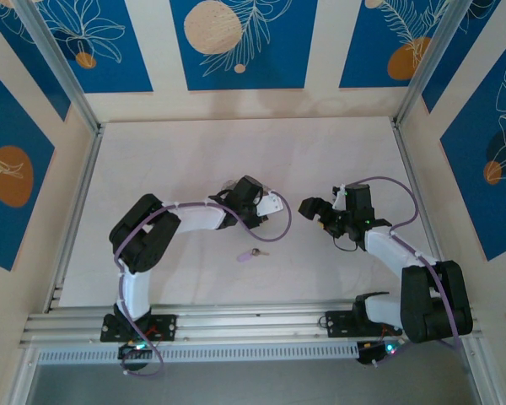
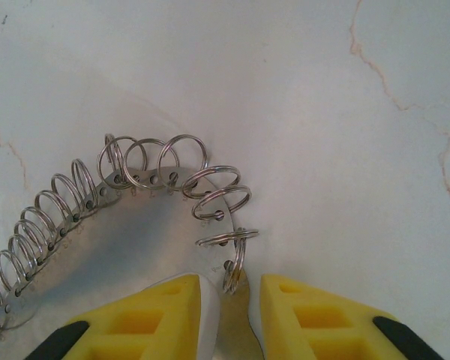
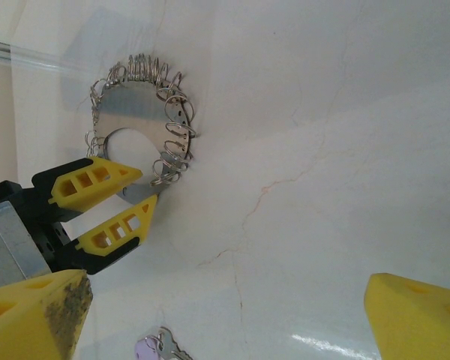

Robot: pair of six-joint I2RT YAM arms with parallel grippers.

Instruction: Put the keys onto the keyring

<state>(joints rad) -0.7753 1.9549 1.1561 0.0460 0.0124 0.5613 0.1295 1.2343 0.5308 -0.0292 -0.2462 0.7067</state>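
1. Left gripper (image 2: 234, 300) is nearly closed, about to pinch the keyring (image 3: 139, 101) by its rim beside the last split loop (image 2: 184, 154).
2. Right gripper (image 3: 225, 289) is wide open and empty, hovering close to the ring.
3. The key (image 1: 251, 254) lies loose on the table (image 1: 194, 152), apart from the ring and nearer the arm bases.
4. Risks:
   - A thin edge pinch would let the ring pivot or slip under any push.
   - The flat little key may skid when picked.
   - The loops are tiny, so the key can easily miss them.

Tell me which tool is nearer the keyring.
Left. The left tool is closing on the keyring at its edge; the right tool hangs open, apart from it, to its right.
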